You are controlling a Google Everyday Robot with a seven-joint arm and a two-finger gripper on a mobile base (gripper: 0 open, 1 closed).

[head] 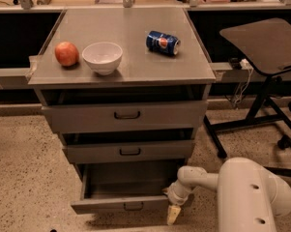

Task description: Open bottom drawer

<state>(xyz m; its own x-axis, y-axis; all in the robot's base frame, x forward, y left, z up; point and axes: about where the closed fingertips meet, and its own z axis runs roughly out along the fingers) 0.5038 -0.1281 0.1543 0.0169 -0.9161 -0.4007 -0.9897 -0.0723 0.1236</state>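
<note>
Floor (24,178): speckled beige, lower left.
Table (135,69): grey top, upper centre, carrying red apple (66,53), white bowl (102,57) and blue can (163,42) lying on its side.
Bottom drawer (106,206): low centre, pulled out; flat grey front, small dark loop handle.
Claw (173,213): at the drawer's right front corner; wide open; grip on anything cannot be told.

The gripper (173,213) is at the right front corner of the bottom drawer (106,205), which extends to its left. Above and behind it are the middle drawer (96,152) and the top drawer (87,117). Higher still, 3 things lie on the cabinet top (130,23): the apple (66,53) and the bowl (102,57) to the gripper's left, and the can (163,42) nearly straight above it.
</note>
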